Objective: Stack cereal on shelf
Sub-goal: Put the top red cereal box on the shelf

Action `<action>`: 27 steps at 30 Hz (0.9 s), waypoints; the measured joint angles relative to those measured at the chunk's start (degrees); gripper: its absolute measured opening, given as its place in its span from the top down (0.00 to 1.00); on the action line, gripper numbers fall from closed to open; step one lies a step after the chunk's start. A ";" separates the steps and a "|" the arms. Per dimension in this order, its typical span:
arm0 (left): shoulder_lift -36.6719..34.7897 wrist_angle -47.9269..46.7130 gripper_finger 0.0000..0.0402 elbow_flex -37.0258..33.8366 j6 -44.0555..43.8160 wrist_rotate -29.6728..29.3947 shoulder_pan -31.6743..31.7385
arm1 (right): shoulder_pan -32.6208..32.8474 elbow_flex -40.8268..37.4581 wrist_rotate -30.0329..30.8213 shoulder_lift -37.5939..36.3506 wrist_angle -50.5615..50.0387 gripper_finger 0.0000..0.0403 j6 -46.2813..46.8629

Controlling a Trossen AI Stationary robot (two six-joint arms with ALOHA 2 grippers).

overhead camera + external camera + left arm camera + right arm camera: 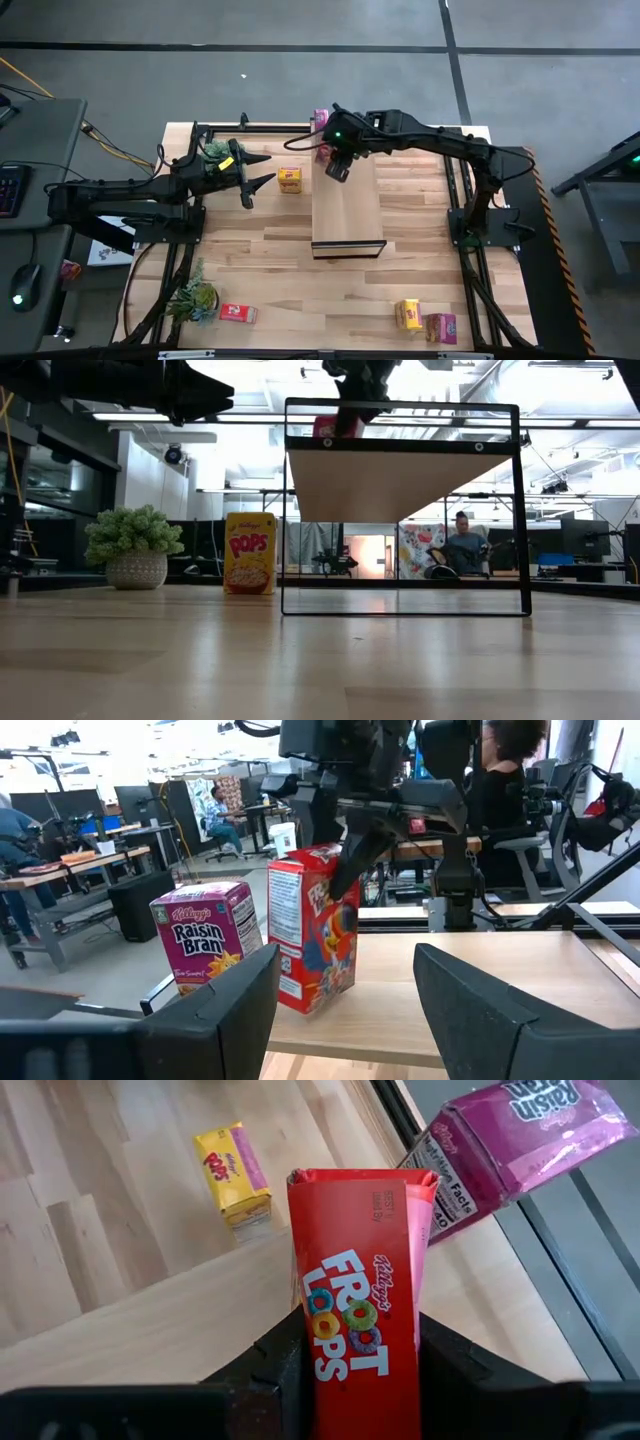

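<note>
Behind the table, saw an open workshop with desks, monitors and a seated person [462,550] far off. On the wide tabletop [260,250], found the shelf [347,205] standing as a raised light-wood platform in a dark frame.

Noted the right gripper [355,1345] clamped on a red Froot Loops box [362,1300], fingers pressed against both of its broad faces. Judged from the left wrist view that the box stood upright at the far end of the shelf, base seemingly on or just above the planks; contact not certain. Spotted a magenta Raisin Bran box [205,935] already upright just beside it on the shelf.

Found the left gripper [258,184] idle off the shelf's left side, fingers spread with nothing between them, near a potted plant [218,152] and a yellow Pops box [290,180] standing on the tabletop. Counted a second red box [238,313], another yellow box [409,314] and another magenta box [440,327] along the near edge, well apart from the shelf.

Risks, as judged: releasing before the base sat flat could tip the red box, tall and narrow as it looked. Withdrawing sideways could knock the Raisin Bran neighbour off the shelf's end, both standing close to the edge.
</note>
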 joint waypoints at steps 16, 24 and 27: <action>0.01 -0.11 0.45 0.00 -0.02 0.01 0.01 | -0.81 0.00 -1.52 0.00 1.04 0.62 0.32; 0.01 -0.15 0.45 0.00 0.00 0.02 0.00 | -0.79 -0.02 -1.52 0.00 2.50 0.54 0.24; 0.01 -0.17 0.45 0.00 0.00 0.02 0.00 | -0.83 -0.02 -1.48 0.00 2.50 0.53 0.35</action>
